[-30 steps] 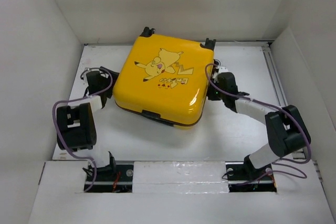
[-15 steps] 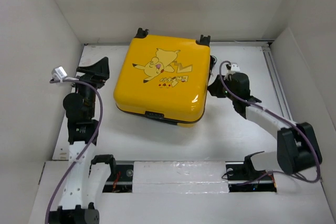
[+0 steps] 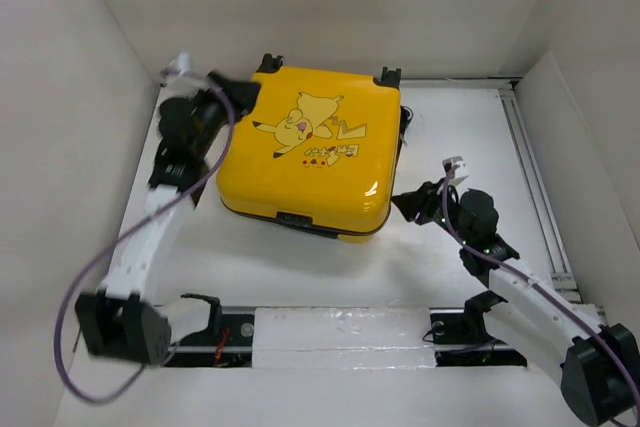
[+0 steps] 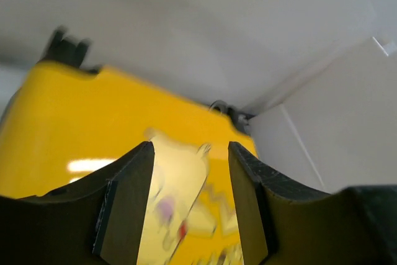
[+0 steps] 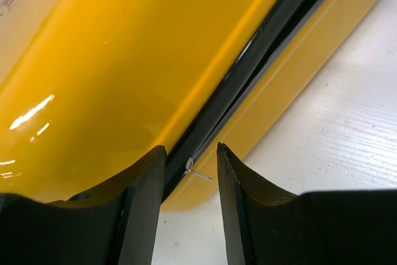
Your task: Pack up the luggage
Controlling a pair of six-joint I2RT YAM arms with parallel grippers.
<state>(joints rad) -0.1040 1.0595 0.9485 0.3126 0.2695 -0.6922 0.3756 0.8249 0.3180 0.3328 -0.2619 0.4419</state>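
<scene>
Luggage (image 3: 310,152) closed flat, contents hidden

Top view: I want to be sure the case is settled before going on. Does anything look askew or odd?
The luggage lies flat but skewed to the edges of the table. Its black zipper band shows as a dark strip between the shells; whether it is fully zipped cannot be told. No damage shows.

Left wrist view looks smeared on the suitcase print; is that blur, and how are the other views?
Left wrist: yes, the luggage print and wheel are motion-blurred, while the left tool itself is sharp. Top external: the left arm's wrist is smeared, glare on the shell's near right corner. Right wrist: zipper band crisp, small glare spots on the shell.
</scene>
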